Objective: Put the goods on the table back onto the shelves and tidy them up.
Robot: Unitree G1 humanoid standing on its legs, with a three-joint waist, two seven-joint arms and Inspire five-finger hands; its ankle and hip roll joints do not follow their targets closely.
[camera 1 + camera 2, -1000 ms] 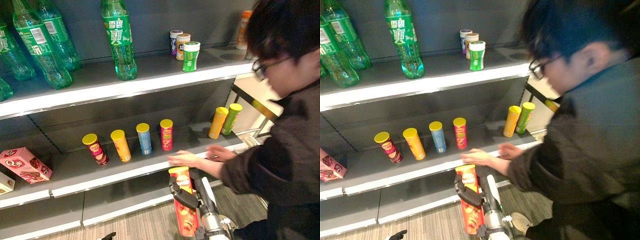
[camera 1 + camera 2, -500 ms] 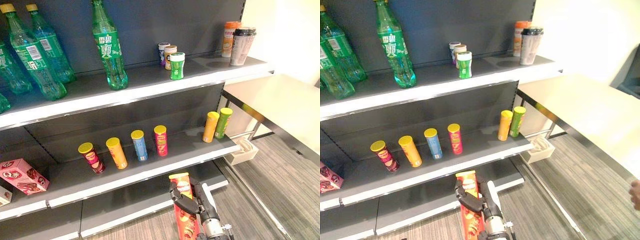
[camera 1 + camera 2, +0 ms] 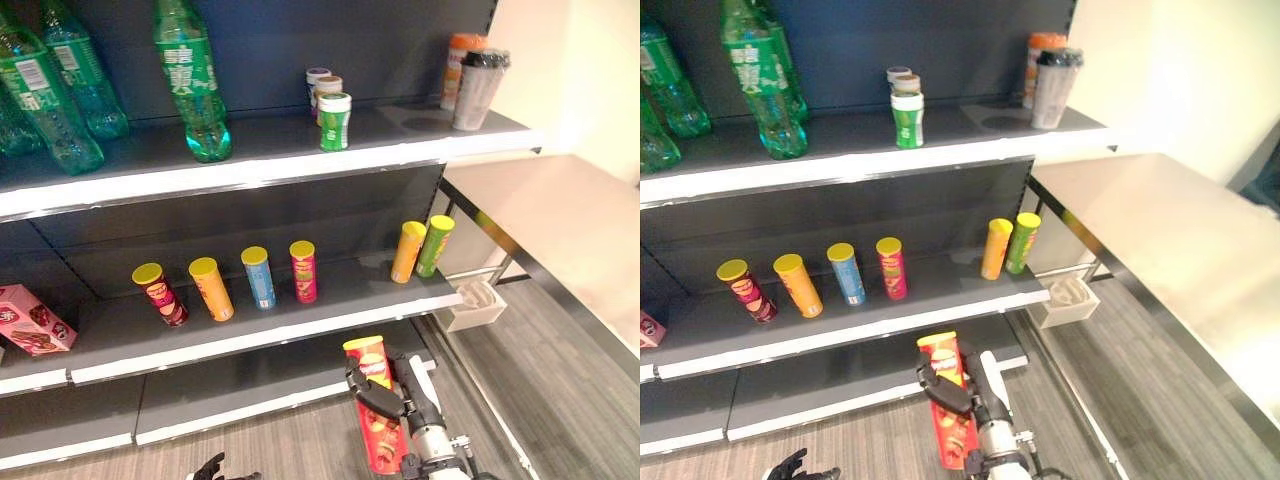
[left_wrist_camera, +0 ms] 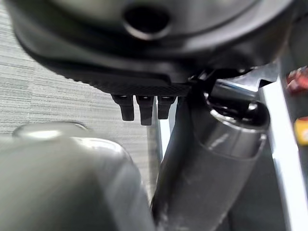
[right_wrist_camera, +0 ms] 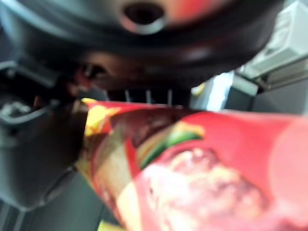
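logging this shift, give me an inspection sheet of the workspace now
surface: middle shelf has free space along its front; table at right.
job's things: red can held by the right hand, upright, below the middle shelf.
clutter: six cans on the middle shelf, green bottles and small jars above, pink box at left.
hands: right shut on red can; left hand low by the floor, fingers unclear.
cables: nothing seen.
surroundings: white tray by the right end of the shelves.

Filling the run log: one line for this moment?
right hand: grips tall red chip can | held below middle shelf | left hand: low, idle
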